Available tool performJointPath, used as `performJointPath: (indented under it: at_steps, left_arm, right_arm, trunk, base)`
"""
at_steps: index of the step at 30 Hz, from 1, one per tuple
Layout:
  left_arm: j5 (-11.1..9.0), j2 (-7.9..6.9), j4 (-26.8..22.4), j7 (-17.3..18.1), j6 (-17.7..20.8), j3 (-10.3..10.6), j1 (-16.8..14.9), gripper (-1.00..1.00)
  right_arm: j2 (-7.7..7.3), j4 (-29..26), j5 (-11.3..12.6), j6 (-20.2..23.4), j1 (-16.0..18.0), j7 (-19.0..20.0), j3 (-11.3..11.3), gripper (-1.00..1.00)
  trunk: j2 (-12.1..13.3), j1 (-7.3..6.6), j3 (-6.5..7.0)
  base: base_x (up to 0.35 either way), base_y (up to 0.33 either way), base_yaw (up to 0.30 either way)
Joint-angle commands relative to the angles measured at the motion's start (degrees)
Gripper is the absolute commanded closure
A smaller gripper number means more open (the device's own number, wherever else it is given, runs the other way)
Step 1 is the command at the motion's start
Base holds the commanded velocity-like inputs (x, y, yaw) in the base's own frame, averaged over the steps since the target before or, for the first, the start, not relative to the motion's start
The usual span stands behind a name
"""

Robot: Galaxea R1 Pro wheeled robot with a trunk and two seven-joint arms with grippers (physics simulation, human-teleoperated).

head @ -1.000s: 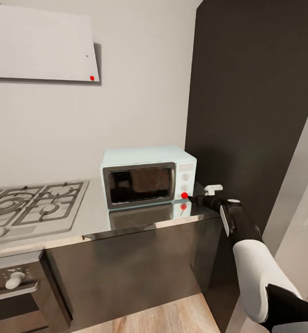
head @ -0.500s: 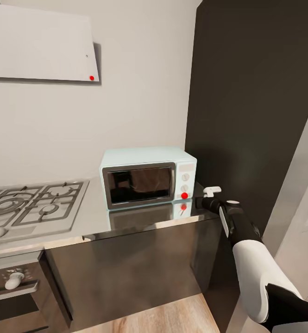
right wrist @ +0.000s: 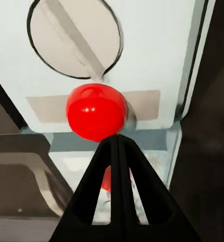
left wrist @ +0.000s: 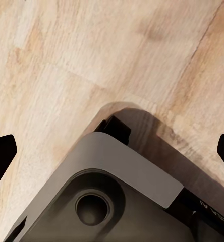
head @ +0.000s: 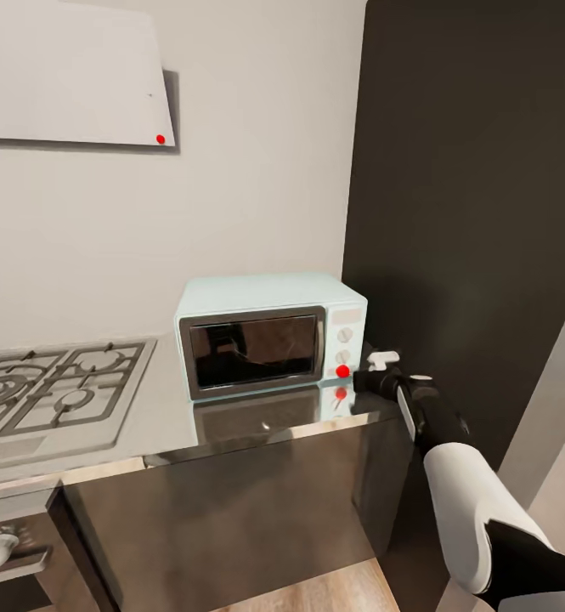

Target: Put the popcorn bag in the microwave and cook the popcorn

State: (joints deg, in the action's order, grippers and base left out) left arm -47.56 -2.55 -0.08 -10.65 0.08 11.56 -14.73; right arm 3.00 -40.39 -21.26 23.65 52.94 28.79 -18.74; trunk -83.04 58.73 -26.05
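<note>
Pale blue-white boxy microwave: rigid, likely heavy; press red round button, lower right. Right gripper clenched; left gripper spread.

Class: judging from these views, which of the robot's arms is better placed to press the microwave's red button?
Right. Its shut end effector sits tip-first at the red button on the microwave; the left one faces wood flooring.

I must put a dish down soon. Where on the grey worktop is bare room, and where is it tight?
Bare: the grey steel worktop between the gas hob and the pale blue microwave. Tight: the corner by its red button, where the right gripper points its closed fingers.
</note>
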Motion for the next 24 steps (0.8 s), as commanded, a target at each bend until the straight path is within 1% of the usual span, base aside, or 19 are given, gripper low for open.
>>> performJointPath:
  at_steps: [1, 10, 19, 21, 24]
  left_arm:
    - [-0.4, 0.0, 0.0, -0.2, 0.0, 0.5, 0.0, -1.0]
    - [-0.4, 0.0, 0.0, -0.2, 0.0, 0.5, 0.0, -1.0]
    - [-0.4, 0.0, 0.0, -0.2, 0.0, 0.5, 0.0, -1.0]
    - [-0.4, 0.0, 0.0, -0.2, 0.0, 0.5, 0.0, -1.0]
    - [-0.4, 0.1, 0.0, -0.2, -1.4, 0.5, 0.0, -1.0]
  right_arm:
    - [0.15, 0.1, -0.6, 0.2, 0.1, 0.6, -0.4, 1.0]
    - [0.28, 0.5, -0.5, 0.1, 0.1, 0.6, -0.4, 1.0]
    - [0.49, 0.7, -0.4, 0.1, 0.1, 0.5, -0.3, 1.0]
    - [0.47, 0.7, -0.4, 0.1, 0.1, 0.6, -0.3, 1.0]
    - [0.44, 0.7, -0.4, 0.1, 0.1, 0.6, -0.3, 1.0]
  trunk:
    - [0.0, 0.0, -0.06]
    - [0.0, 0.0, -0.06]
    - [0.0, 0.0, -0.06]
    - [0.0, 0.0, -0.06]
    - [0.0, 0.0, -0.06]
  base:
    - [0.002, 0.0, 0.0]
    - [0.003, 0.0, 0.0]
    - [0.24, 0.083, 0.0]
    - [0.03, 0.014, 0.0]
    - [-0.203, 0.001, 0.0]
